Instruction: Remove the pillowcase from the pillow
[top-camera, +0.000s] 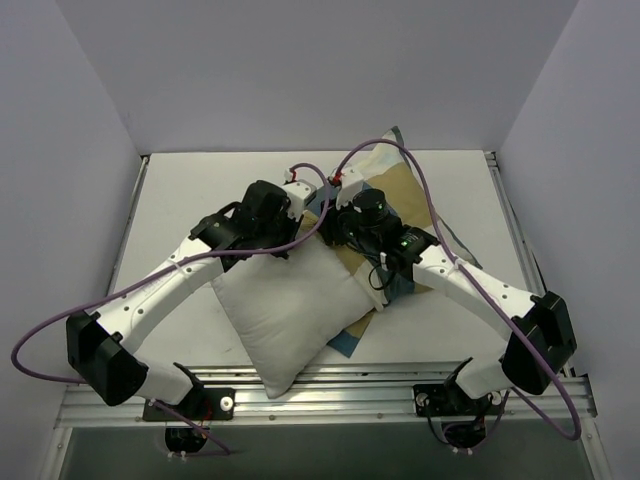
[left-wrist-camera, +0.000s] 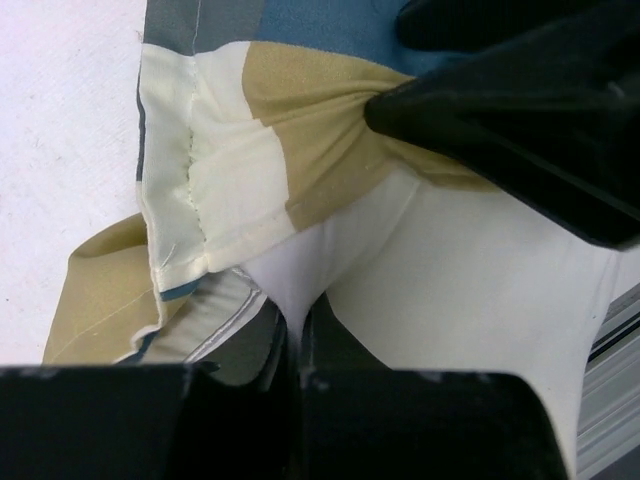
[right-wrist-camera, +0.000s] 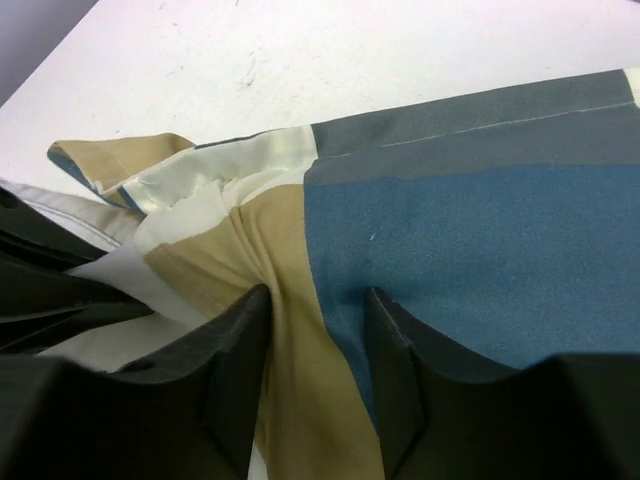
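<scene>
Tabletop: white, closed in by pale lilac walls on three sides.
Pillow: plain white, laid cornerwise at the middle of the tabletop; most of it is seen bare.
Pillowcase: spread flat beyond the pillow and to its right, with a strip tucked under the pillow's right edge.
Mouth of pillowcase: its stitched cream hem is bunched at the pillow's far corner. That corner looks to be the only part inside the cover, though how deep it goes cannot be told.
Left claw: clenched on a pinch of white pillow fabric at the pillow's far corner, just beside the hem.
Right claw: closing on a gathered fold of tan and blue pillowcase, just beyond the pillow's far corner and close to the left claw.
Done: the cover is judged to be drawn off nearly the whole pillow.
Left: the last corner is to be freed from the mouth, and the strip under the pillow is to be pulled out so that the two lie apart.
</scene>
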